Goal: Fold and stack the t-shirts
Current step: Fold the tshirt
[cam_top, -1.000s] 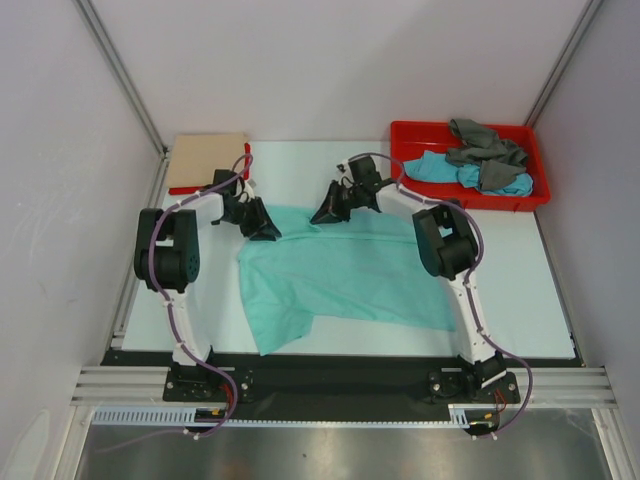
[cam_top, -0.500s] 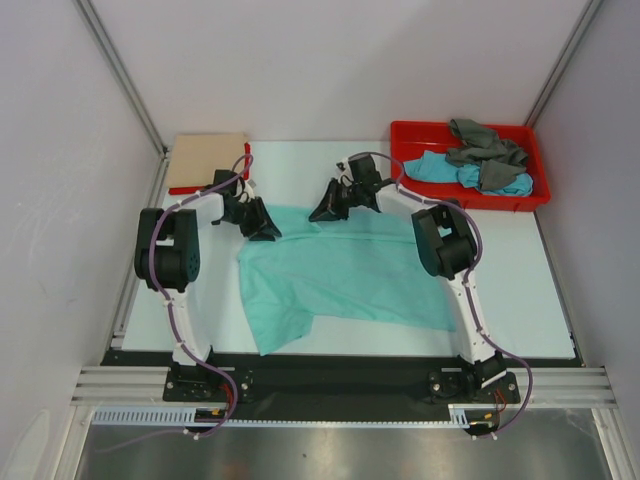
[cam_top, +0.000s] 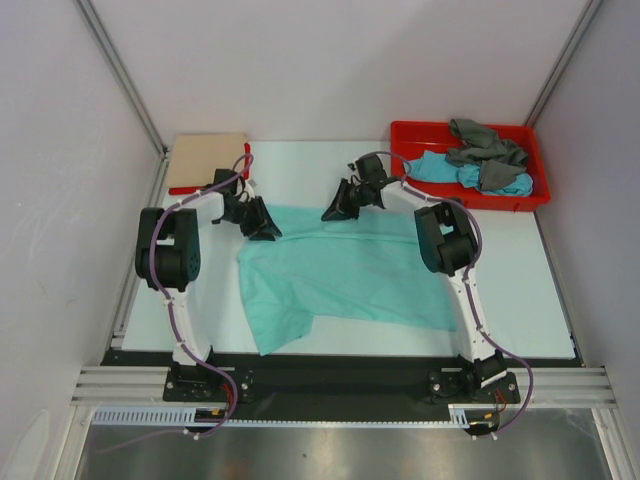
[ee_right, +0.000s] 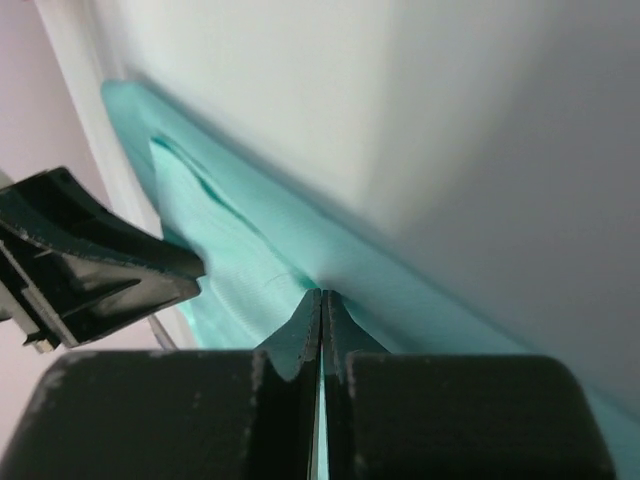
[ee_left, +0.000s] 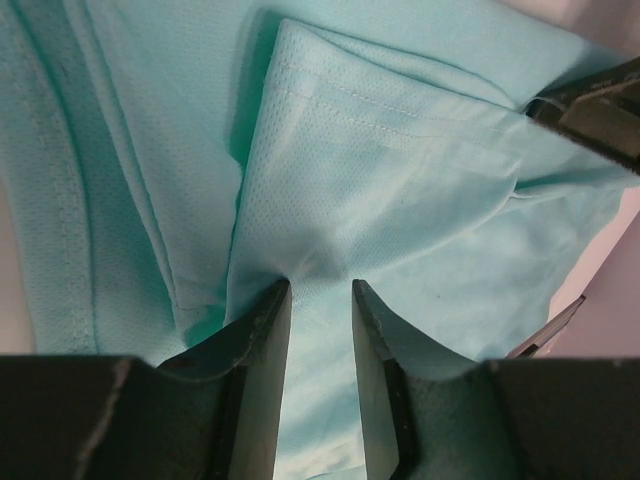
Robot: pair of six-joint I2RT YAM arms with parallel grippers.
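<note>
Rightward and slightly toward the far side, the right end effector (cam_top: 342, 206) is shifting along the far hem of the large, soft mint-green t-shirt (cam_top: 350, 275), while the left end effector (cam_top: 262, 228) is holding its place at the shirt's far-left corner. We are seeing the right fingers pressed together, clamping a thin edge of that cloth. The left fingers are standing apart and straddling a raised pucker of fabric; we are judging them to be resting on it, not pinching it.

We are reading the main risk as follows: with only one firm hold, any further pull by the right arm is likely to drag the shirt askew across the white surface (cam_top: 540, 290), or to slip the thin hem out of the pinch. The bunched layers under the left fingers may also be getting trapped in the next fold.

The shirt is lying spread at mid-surface, mostly flat but skewed, with its near-left corner trailing toward the arm bases. Up close we are seeing a fine mesh knit, stitched hems and overlapping folds. Crumpled grey (cam_top: 485, 140) and turquoise-blue (cam_top: 440, 168) shirts are waiting in the rigid red plastic tray (cam_top: 410, 135).
</note>
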